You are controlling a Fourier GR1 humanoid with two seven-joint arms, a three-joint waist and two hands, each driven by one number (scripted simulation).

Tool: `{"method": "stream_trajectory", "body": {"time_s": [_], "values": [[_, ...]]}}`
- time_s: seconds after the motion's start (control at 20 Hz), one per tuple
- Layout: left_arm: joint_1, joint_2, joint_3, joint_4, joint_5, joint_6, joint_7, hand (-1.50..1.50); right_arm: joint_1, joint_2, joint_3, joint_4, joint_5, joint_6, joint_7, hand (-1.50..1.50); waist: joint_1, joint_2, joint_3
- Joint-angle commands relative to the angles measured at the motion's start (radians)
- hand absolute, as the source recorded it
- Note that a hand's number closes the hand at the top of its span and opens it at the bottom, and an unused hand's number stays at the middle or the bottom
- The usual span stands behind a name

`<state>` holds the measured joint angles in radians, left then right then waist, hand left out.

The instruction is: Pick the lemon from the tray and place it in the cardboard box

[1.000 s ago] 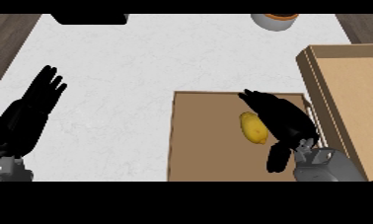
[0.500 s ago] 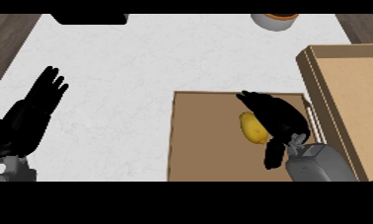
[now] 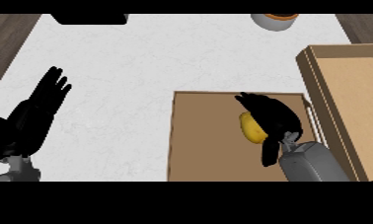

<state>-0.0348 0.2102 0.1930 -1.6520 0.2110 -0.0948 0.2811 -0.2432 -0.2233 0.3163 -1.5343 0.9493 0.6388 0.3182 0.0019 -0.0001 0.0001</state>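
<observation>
I have the lemon (image 3: 251,127) lying on the tray (image 3: 204,139), toward its right half, with my right hand (image 3: 271,117) draped over its right side; the fingers reach out straight above it and the thumb drops down below it, so the hand is still open, not yet closed round the fruit. Only the lemon's left flank shows. From what shows, its long axis runs up and down the view, roughly along the tray's right edge, with one tip pointing toward the far side of the counter. I judge it light, stiff and rounded, with a skin that could slide or roll out of a poor hold, so I would take it across the short middle, fingers on 1 flank and thumb on the other. The box (image 3: 342,104) stands just beside the tray on the right. My left hand (image 3: 36,114) rests spread at the left edge.
</observation>
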Motion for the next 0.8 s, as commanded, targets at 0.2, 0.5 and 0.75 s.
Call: {"method": "stream_trajectory", "body": {"time_s": [0.2, 0.5, 0.75], "values": [[0.038, -0.018, 0.014, -0.026, -0.001, -0.027, -0.013, 0.0, 0.015, 0.048, -0.005, 0.076, 0.076, -0.077, -0.043, 1.5, 0.001, 0.0, 0.0], [-0.07, -0.02, 0.0, 0.073, -0.036, 0.002, -0.004, 0.0, 0.0, -0.006, -0.014, 0.054, 0.082, -0.117, -0.187, 1.5, -0.003, 0.0, 0.0], [-0.028, 0.005, 0.038, 0.009, 0.007, -0.028, 0.025, 0.0, -0.045, 0.066, -0.067, 0.192, 0.121, -0.194, -0.127, 1.5, 0.002, 0.0, 0.0]]}}
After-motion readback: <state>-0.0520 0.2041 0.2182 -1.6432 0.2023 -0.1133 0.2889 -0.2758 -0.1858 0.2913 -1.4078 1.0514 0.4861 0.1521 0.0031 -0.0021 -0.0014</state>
